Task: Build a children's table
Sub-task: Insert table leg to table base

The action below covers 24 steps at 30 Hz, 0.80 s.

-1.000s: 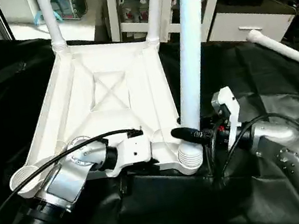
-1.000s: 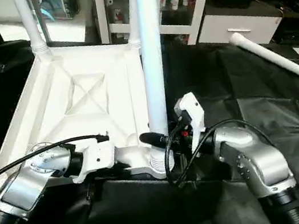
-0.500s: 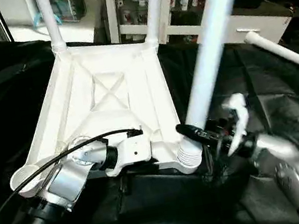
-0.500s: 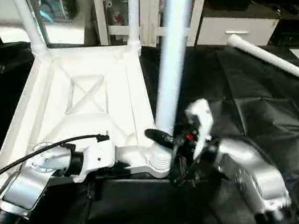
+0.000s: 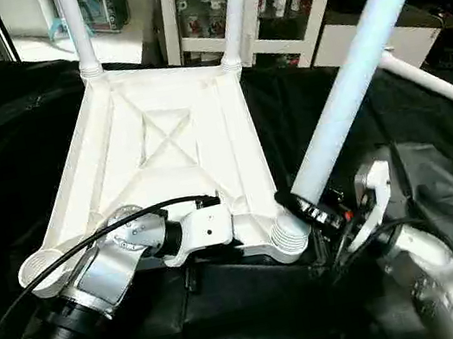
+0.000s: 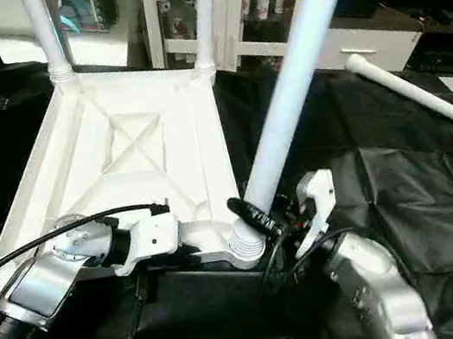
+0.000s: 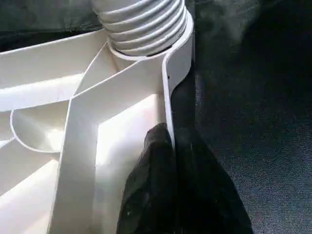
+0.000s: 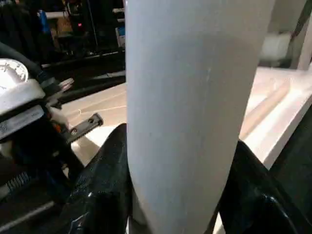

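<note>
Nearest me, my left gripper point(image 7: 168, 195) is pinched tight on the near edge wall of the upside-down tabletop point(image 5: 161, 146), close beside the near-right corner socket point(image 5: 288, 242). My right gripper point(image 5: 308, 206) is clamped on the leg point(image 5: 351, 81) just above its ribbed end, one black finger on either side — that end sits in the socket while the tube leans up and away to my right. Farther off, two more legs point(image 5: 77, 29) stand upright in the far corners. A fourth leg point(image 6: 420, 96) lies loose on the black sheet point(image 6: 440, 184) off to the right — well apart from the tabletop.
</note>
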### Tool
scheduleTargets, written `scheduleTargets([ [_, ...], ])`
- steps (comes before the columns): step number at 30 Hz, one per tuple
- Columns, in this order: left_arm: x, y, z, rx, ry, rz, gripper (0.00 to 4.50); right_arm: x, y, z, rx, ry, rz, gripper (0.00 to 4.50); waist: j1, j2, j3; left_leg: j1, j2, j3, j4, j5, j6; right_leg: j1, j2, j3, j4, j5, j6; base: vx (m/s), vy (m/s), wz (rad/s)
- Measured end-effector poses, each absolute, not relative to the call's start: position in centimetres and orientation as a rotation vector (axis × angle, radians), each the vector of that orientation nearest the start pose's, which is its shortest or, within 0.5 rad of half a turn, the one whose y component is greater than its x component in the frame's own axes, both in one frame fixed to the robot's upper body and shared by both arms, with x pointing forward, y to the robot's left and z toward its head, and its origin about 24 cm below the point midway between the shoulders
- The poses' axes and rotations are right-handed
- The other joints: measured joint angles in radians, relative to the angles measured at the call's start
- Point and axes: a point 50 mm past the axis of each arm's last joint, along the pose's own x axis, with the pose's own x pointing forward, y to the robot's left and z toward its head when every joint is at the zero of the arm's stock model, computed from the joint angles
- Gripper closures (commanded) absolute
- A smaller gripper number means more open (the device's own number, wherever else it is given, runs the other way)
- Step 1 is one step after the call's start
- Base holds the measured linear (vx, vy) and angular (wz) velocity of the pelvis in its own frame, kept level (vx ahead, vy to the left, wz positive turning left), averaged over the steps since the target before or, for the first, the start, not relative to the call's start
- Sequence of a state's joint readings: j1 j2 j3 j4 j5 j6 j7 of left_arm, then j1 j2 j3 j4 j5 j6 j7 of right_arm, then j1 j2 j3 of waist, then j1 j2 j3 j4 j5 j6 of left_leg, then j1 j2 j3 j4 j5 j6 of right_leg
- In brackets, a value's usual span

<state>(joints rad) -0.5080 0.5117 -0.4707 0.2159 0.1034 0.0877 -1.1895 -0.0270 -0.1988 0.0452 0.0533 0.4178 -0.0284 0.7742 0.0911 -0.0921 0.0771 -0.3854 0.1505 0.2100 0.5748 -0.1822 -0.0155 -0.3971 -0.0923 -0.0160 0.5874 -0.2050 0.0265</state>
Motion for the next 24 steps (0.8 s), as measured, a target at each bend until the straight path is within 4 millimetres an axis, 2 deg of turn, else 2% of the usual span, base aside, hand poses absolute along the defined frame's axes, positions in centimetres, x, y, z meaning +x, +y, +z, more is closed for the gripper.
scheduleTargets([
  [5, 28.8, 11.7, 6.9, 0.774, 0.364, -1.465, 4.50, 23.8, -14.3, 4.5, 0.194, -0.099, 0.778, 2.68, -0.001, 0.000, 0.001, -0.001, 0.000, 0.000, -0.004, 0.000, 0.000, 0.001, 0.000, 0.000, -0.011, 0.000, 0.000, 0.000, 0.000, 0.00],
  [13, 28.9, 11.7, 6.9, 0.780, 0.362, -1.455, 4.50, 23.7, -14.3, 4.2, 0.191, -0.117, 0.749, 2.68, -0.002, -0.001, 0.002, -0.001, -0.002, 0.000, -0.005, 0.000, 0.000, 0.000, 0.000, 0.001, -0.013, -0.001, 0.002, 0.000, 0.000, 0.00],
  [18, 29.0, 11.8, 6.8, 0.779, 0.370, -1.449, 4.50, 24.0, -14.1, 4.2, 0.174, -0.095, 0.767, 2.68, -0.005, -0.001, 0.002, 0.000, -0.002, -0.001, -0.005, 0.000, 0.000, 0.000, 0.000, 0.001, -0.015, -0.003, 0.004, 0.000, 0.000, 0.00],
  [24, 29.1, 12.0, 6.7, 0.784, 0.382, -1.435, 4.50, 25.0, -13.7, 4.6, 0.108, -0.036, 0.820, 2.68, -0.009, -0.006, -0.001, 0.001, -0.004, -0.003, -0.008, 0.000, 0.000, 0.001, 0.000, 0.000, -0.028, -0.004, 0.004, 0.000, 0.000, 0.00],
])
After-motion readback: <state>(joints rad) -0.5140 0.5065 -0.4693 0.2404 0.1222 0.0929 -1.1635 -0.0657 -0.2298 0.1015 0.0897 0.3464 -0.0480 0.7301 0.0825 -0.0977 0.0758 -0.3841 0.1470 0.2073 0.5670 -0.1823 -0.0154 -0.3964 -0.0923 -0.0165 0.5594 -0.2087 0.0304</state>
